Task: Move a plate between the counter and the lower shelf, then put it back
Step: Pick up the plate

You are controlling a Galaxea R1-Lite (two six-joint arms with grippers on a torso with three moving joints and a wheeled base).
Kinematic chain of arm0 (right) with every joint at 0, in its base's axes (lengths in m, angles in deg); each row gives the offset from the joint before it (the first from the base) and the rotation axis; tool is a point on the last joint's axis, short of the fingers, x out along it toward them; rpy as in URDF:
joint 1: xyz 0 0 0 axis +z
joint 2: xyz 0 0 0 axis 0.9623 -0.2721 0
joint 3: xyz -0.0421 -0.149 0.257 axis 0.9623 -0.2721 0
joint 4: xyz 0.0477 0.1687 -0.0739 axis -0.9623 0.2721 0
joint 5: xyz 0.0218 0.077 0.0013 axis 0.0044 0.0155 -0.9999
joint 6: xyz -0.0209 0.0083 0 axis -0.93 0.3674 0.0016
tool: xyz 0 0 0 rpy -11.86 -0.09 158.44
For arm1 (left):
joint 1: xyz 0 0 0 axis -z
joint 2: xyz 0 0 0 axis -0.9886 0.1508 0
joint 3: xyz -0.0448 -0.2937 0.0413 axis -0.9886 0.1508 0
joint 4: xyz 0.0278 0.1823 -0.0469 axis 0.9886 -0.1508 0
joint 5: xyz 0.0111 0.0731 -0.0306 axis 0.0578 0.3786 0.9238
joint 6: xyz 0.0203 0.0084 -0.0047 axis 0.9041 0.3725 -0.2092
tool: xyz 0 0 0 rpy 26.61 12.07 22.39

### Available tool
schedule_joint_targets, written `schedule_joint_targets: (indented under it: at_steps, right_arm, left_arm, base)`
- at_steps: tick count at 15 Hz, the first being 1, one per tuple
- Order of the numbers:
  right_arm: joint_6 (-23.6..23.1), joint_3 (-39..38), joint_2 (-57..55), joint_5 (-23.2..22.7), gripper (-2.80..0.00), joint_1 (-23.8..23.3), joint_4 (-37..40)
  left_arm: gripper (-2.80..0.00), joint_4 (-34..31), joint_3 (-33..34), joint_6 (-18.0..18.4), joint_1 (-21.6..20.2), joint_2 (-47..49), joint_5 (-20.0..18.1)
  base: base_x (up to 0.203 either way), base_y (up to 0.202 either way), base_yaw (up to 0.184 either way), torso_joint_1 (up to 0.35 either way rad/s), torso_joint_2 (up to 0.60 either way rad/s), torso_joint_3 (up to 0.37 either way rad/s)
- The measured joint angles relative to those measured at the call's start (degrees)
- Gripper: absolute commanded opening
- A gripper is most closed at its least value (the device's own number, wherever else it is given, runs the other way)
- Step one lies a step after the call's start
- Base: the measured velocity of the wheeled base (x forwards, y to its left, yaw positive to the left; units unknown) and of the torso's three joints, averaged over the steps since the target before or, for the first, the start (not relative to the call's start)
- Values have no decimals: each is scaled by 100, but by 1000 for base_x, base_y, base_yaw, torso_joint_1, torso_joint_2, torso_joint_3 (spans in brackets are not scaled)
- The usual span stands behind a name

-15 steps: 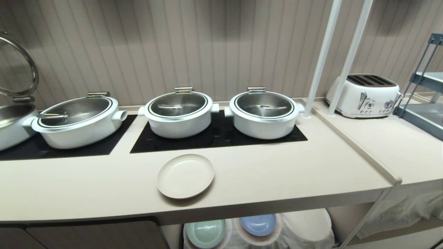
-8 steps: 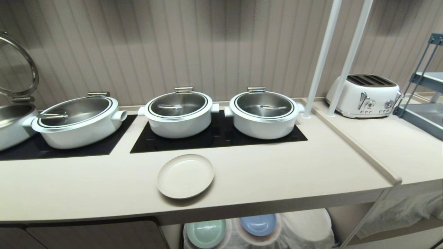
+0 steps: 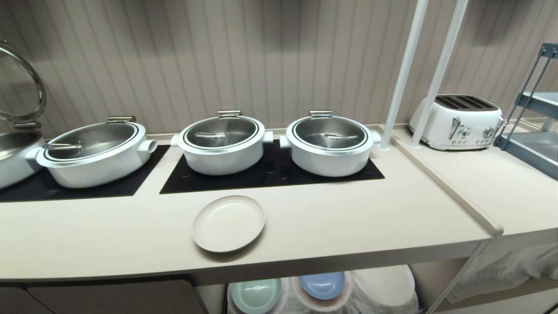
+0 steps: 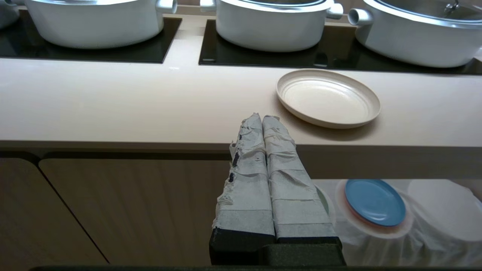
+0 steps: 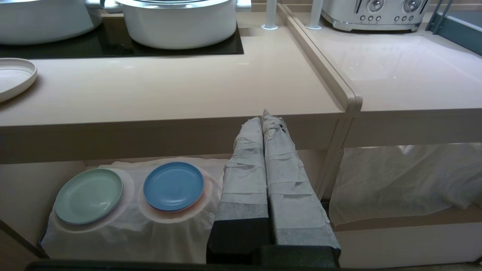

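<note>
- Cream plate (image 3: 229, 223) lies flat on counter (image 3: 348, 222), at 6 o'clock from the middle pot (image 3: 222, 141).
- We judge it light, stiff, matte; low rim is the hold.
- Left gripper (image 4: 262, 119) and right gripper (image 5: 265, 116): fingers together, empty, above counter height.

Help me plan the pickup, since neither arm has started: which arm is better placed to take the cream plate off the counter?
Probably the left. The left gripper, fingers shut, points at the counter edge close beside the plate. From the right gripper, also shut, the plate sits far off to one side.
</note>
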Motion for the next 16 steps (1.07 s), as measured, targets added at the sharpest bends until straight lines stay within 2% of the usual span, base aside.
schedule_joint_targets:
  at_steps: [6,16]
  right_arm:
    - [-1,0,0,0,-280,3,7]
    - [35,0,0,5,-280,1,5]
  left_arm:
    - [-280,0,0,-2,-2,0,1]
    - [-280,0,0,-3,-9,0,1]
  base:
    - [0,-178,0,3,1,1]
    - [0,-6,0,0,0,0]
